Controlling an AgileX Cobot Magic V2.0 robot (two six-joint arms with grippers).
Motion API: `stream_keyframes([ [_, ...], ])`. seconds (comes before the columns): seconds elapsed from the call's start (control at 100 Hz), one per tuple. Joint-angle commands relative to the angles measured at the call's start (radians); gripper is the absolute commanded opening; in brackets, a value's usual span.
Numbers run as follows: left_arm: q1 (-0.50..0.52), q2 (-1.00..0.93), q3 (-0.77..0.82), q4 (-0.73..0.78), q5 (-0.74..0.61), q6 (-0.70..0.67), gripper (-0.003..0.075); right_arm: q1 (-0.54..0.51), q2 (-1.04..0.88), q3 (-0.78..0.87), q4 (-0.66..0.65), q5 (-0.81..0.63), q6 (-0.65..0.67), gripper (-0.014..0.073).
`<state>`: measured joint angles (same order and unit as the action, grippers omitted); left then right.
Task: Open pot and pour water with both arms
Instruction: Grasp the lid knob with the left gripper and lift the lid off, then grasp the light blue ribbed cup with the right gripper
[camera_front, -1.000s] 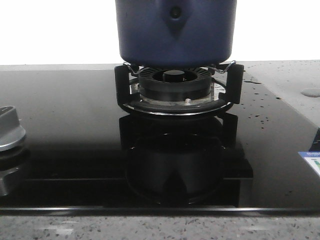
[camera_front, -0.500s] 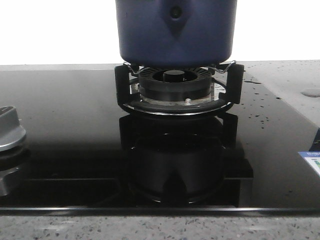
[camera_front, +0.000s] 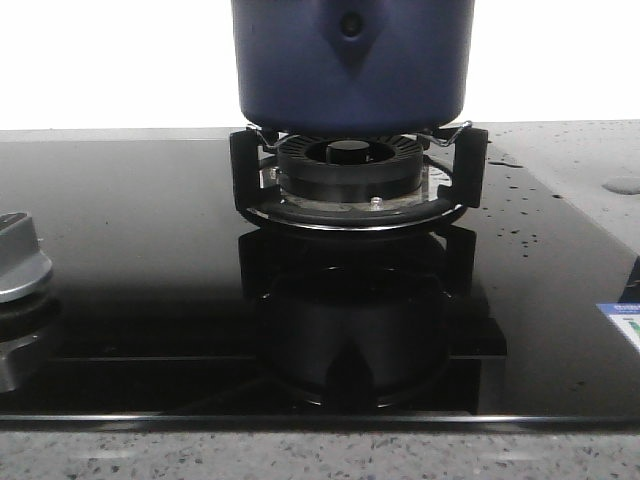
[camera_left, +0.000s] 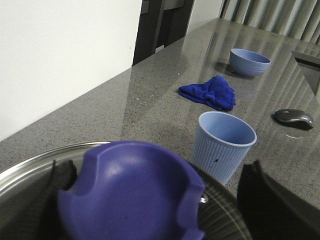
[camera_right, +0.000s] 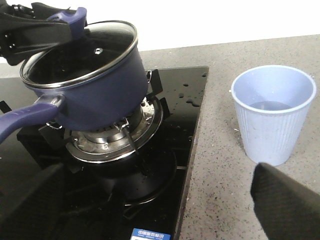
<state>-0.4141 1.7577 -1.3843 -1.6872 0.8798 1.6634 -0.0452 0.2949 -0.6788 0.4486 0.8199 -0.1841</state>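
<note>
The navy-blue pot stands on the burner; in the right wrist view its long handle points to the near left. A glass lid with a steel rim sits on it. My left gripper is at the lid's blue knob. In the left wrist view the knob lies between the fingers of the left gripper; one touches it and the other stands apart. My right gripper is open and empty, low over the hob's right edge. A light blue ribbed cup holds some water.
The black burner ring sits on a black glass hob with water drops at the right. A silver stove knob is at the left. Beyond the cup lie a blue cloth, a blue bowl and a mouse.
</note>
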Motion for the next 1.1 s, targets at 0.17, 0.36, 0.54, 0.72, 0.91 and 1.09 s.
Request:
stream_keyframes([
  [0.17,-0.012,-0.046,-0.033,-0.062,0.002,0.007,0.0419,-0.003,0.009,-0.033,0.011,-0.099,-0.015,0.0657],
  [0.36,-0.010,-0.046,-0.033,-0.070,0.004,0.007,0.0235,-0.003,0.009,-0.033,0.011,-0.099,-0.015,0.0657],
  [0.54,-0.008,-0.064,-0.073,-0.080,0.025,0.007,0.0221,-0.003,0.009,-0.033,-0.029,-0.109,-0.015,0.0657],
  [0.72,-0.008,-0.135,-0.130,-0.080,0.023,0.007,0.0221,-0.003,0.009,-0.033,-0.187,-0.213,-0.015,0.0657],
  [0.91,-0.008,-0.235,-0.133,-0.055,-0.007,-0.008,0.0221,-0.003,0.015,-0.014,-0.393,-0.367,0.012,0.0657],
  [1.09,-0.008,-0.308,-0.133,-0.003,-0.011,-0.066,0.0221,-0.003,0.046,0.108,-0.396,-0.519,0.012,0.0657],
])
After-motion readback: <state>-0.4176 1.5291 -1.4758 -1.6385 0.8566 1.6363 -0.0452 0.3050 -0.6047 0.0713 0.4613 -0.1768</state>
